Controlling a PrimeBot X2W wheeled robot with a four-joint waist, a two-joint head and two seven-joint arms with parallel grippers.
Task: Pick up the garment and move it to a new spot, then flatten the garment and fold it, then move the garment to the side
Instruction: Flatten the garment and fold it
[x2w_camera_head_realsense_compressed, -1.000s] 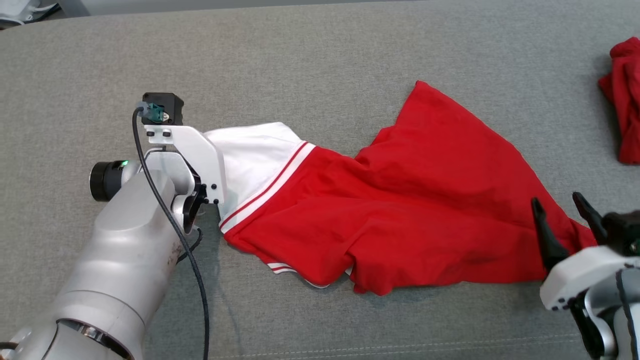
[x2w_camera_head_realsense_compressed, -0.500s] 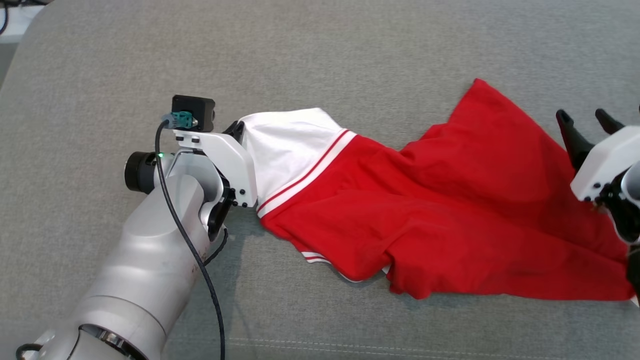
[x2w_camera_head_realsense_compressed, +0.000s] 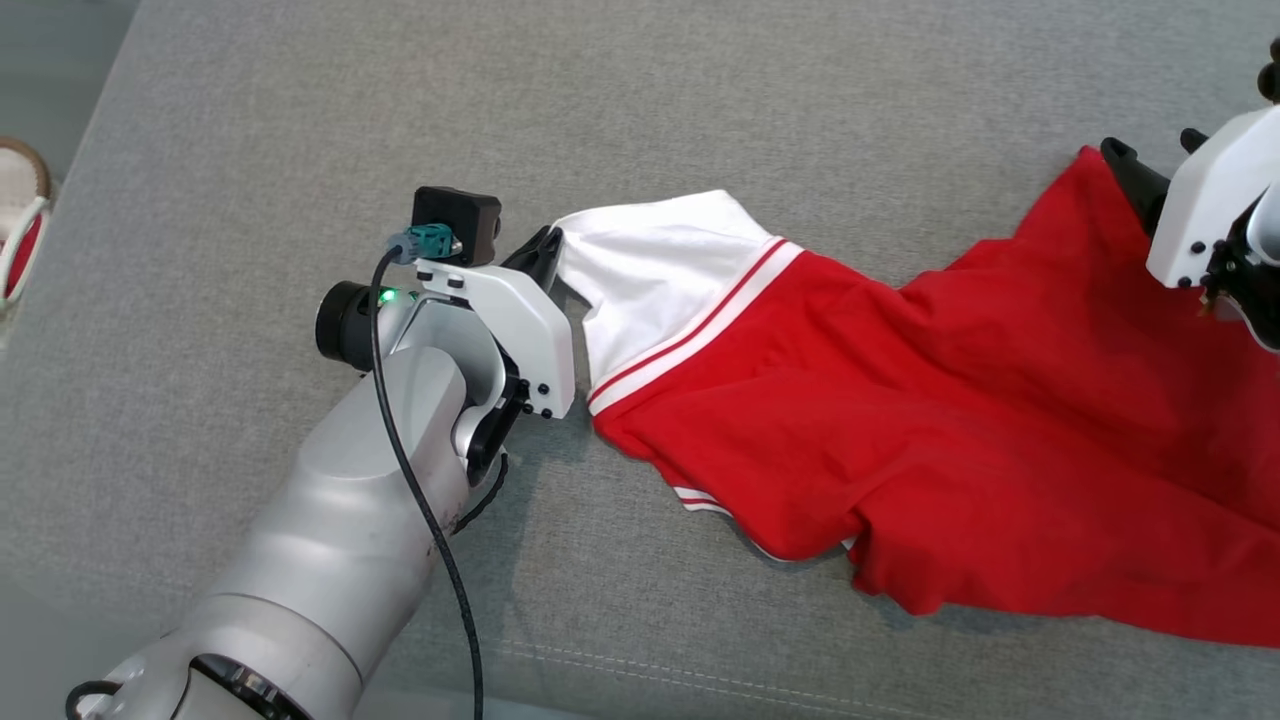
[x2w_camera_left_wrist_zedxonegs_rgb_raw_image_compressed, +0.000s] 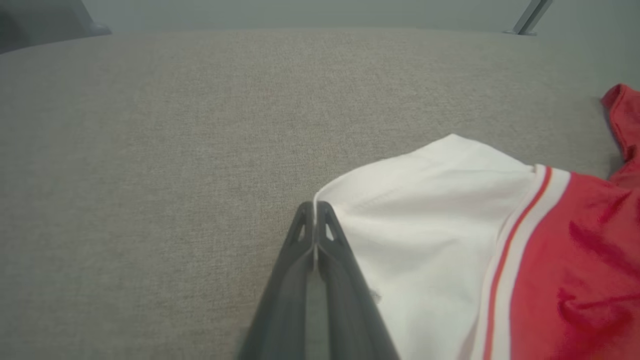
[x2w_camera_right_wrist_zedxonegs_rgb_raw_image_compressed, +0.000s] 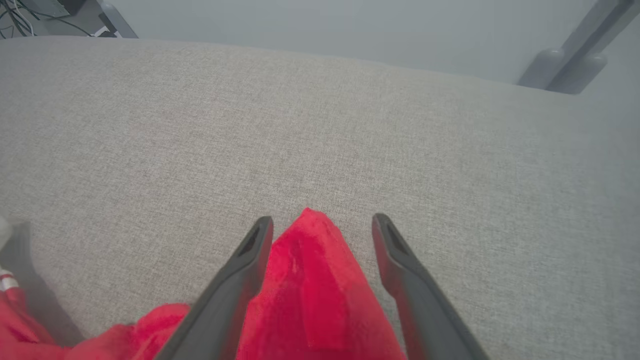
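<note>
1. While the garment (x2w_camera_head_realsense_compressed: 900, 430) is being stretched across the grey cushion (x2w_camera_head_realsense_compressed: 700, 100), its long axis is being observed running from the robot's left to its right. The white sleeve (x2w_camera_head_realsense_compressed: 660, 270) is at one end and a red corner (x2w_camera_right_wrist_zedxonegs_rgb_raw_image_compressed: 312, 235) at the other.
2. The left gripper (x2w_camera_left_wrist_zedxonegs_rgb_raw_image_compressed: 315, 205) is being observed fully closed, with the sleeve's edge being pinched between its fingertips.
3. The right gripper (x2w_camera_right_wrist_zedxonegs_rgb_raw_image_compressed: 322, 219) is being observed wide open, and nothing is being gripped by it.
4. The red corner is being straddled by the right fingers, pointing the same way as they do. Whether cloth is being touched cannot be told.
5. The right arm is being judged much the nearer to that end.
6. A closing on the corner is being judged the coming move, so that both ends may be lifted.
7. Slack folds are being noted along the garment's near edge.
</note>
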